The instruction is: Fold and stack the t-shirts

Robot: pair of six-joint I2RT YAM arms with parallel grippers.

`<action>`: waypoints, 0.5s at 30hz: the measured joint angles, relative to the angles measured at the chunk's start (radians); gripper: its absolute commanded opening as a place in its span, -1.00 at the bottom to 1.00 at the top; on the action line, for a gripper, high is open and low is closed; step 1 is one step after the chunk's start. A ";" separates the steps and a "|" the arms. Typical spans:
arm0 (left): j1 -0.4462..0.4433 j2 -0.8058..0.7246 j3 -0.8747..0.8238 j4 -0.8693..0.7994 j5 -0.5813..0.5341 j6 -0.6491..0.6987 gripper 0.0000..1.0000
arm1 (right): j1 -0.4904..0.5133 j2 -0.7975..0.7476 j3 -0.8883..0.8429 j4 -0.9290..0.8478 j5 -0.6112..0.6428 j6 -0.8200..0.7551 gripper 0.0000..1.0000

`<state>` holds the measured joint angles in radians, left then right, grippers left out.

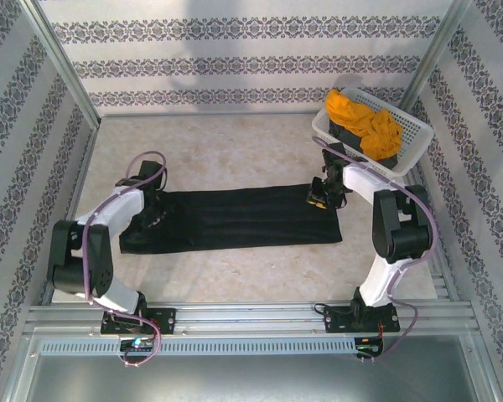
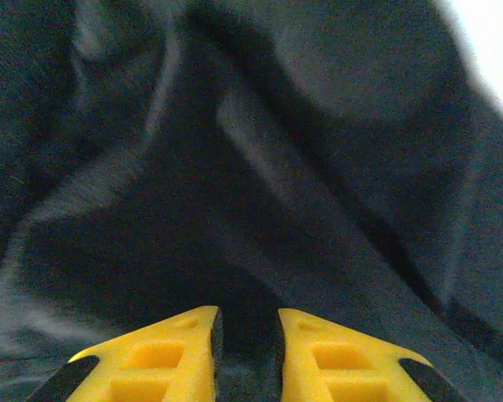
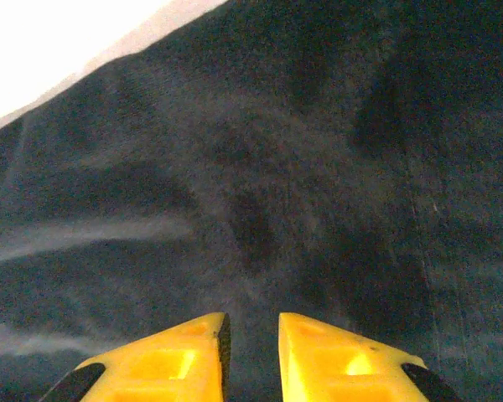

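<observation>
The large black t-shirt [image 1: 235, 219] lies on the table as a long, narrow folded band running left to right. My left gripper [image 1: 155, 216] is down on its left end. In the left wrist view, bunched black cloth [image 2: 260, 167] lies beneath the yellow fingers [image 2: 246, 335]. My right gripper [image 1: 318, 198] rests on the band's far right corner, its jaws [image 3: 251, 335] closed to a narrow gap over the black fabric [image 3: 260, 184], where creases run together. The orange-yellow t-shirt [image 1: 366, 117] is heaped in the basket over a dark grey one [image 1: 349, 139].
The white lattice basket [image 1: 417, 127] stands at the back right, close behind the right arm. Patterned walls enclose the table on three sides. Bare marbled tabletop [image 1: 235, 155] lies behind and in front of the black band.
</observation>
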<state>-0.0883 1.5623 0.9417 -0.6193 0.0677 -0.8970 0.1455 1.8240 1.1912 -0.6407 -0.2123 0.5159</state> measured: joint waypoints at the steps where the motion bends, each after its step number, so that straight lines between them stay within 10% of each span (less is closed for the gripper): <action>1: -0.006 0.034 0.000 0.019 0.008 -0.027 -0.51 | 0.000 0.021 0.014 -0.006 0.008 -0.004 -0.53; 15: -0.018 0.516 0.520 0.139 0.036 -0.074 -0.45 | 0.041 -0.069 -0.140 -0.163 0.116 0.082 -0.54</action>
<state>-0.1066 2.0781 1.4612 -0.4801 0.1036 -0.9714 0.1864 1.7546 1.0512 -0.8040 -0.0963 0.5980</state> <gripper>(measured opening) 0.269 0.229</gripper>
